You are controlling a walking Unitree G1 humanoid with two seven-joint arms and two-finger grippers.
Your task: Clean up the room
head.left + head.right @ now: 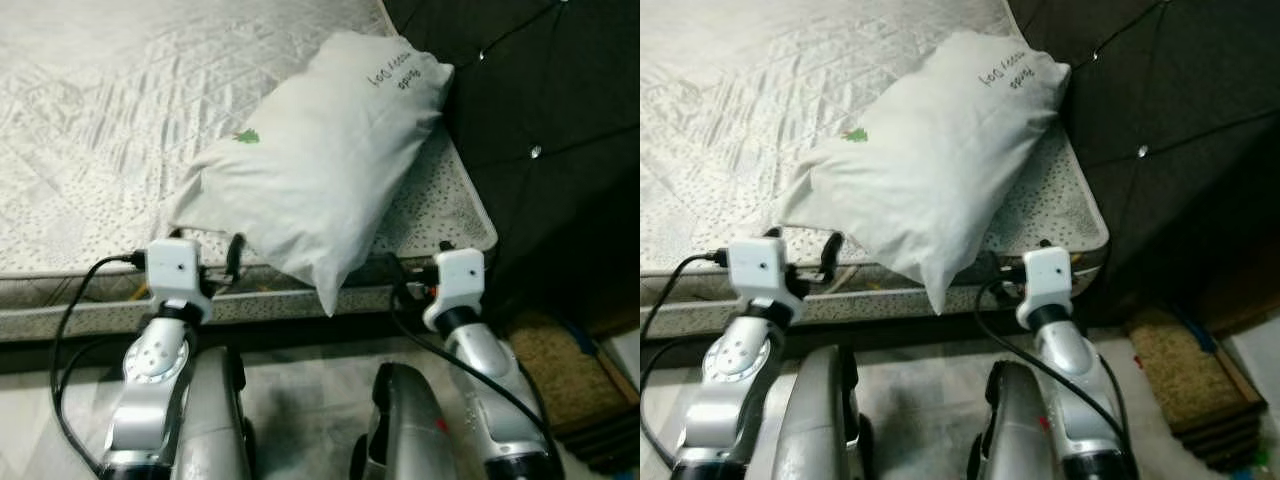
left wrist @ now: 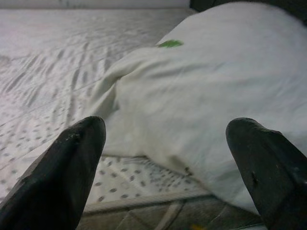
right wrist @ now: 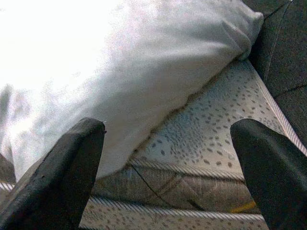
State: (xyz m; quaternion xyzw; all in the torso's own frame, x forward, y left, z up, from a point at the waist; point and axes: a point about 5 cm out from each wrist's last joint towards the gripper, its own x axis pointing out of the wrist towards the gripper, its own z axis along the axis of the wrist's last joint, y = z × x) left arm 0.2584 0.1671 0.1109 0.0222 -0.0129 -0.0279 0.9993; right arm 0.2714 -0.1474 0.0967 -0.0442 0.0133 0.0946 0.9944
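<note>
While both arms are raised at the bed's edge, you have the white pillow (image 1: 315,160) lying straight ahead of them, in the centre of the head views. Its long axis runs diagonally, from the lower corner that overhangs the mattress (image 1: 90,130) edge at lower centre up to the far corner at upper right, beside the dark tufted headboard (image 1: 540,110). That hanging corner sits between your two wrists, a little nearer the right gripper (image 3: 168,163) than the left gripper (image 2: 168,167).

Both grippers are spread wide with nothing between their fingers; each wrist view looks past two parted black fingertips at the pillow's near side.

The pillowcase is soft, smooth cotton-like cloth, loosely creased, with a small green mark and dark handwriting near its top. Under it, the mattress is quilted, pale, with a speckled border. I judge it will sag if you grip one corner alone.
</note>
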